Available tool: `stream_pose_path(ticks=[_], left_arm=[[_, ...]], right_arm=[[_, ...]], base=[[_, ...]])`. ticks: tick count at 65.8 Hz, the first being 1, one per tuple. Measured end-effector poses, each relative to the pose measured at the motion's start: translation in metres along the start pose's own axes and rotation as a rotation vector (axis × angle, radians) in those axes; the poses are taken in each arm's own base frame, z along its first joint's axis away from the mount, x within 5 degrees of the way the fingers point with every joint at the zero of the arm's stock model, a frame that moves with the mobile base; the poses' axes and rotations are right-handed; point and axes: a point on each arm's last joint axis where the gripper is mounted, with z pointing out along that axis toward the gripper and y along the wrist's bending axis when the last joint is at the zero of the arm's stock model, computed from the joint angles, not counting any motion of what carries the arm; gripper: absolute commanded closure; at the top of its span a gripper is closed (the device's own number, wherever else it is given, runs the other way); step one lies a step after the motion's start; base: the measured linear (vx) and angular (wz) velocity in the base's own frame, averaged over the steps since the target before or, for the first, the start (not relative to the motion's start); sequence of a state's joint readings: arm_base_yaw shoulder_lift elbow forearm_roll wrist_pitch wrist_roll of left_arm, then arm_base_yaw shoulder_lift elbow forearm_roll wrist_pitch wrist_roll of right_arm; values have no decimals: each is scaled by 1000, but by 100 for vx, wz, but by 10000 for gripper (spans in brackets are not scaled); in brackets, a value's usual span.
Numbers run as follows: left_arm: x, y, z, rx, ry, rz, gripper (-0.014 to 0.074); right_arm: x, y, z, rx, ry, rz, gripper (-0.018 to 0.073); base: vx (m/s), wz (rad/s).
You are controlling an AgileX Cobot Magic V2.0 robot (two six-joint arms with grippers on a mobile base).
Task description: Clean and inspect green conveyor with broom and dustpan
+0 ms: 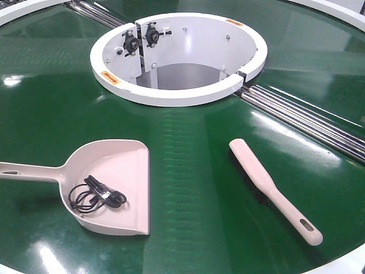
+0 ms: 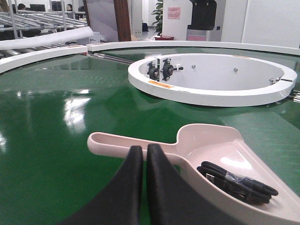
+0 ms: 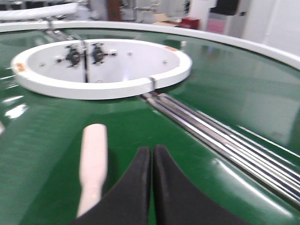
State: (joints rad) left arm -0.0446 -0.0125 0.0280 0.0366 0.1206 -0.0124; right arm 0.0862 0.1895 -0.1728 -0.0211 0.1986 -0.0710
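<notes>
On the conveyor [image 1: 188, 171], the dustpan [image 1: 117, 185] lies left with a coiled black cable [image 1: 94, 197] inside, and the broom [image 1: 274, 191] lies well apart to the right, bristles down. The left tool [image 2: 144, 152], fingers pressed together and empty, hangs just above the dustpan's handle. The right tool [image 3: 152, 154], likewise pressed together and empty, is moving well above the table, short of the broom, though that view is blurred.

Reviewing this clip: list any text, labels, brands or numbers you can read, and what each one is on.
No text is legible in any view.
Orange stickers on the white ring: printing too small to read.
Pink sign on the far wall: blurred, unreadable.
Dustpan, broom and the black cable lying in the dustpan: no markings visible.
</notes>
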Motion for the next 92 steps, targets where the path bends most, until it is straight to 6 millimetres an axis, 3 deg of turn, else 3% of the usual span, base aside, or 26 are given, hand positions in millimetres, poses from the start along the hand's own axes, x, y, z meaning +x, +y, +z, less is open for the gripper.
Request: stream_pose_path(ticks=[17, 92], left_arm=[[0, 0, 0, 0, 0, 0, 603], [0, 0, 0, 0, 0, 0, 603]], right_arm=[[44, 3, -1, 28, -97, 29, 568], [44, 2, -6, 44, -137, 79, 568]], base=[[0, 0], [0, 0]])
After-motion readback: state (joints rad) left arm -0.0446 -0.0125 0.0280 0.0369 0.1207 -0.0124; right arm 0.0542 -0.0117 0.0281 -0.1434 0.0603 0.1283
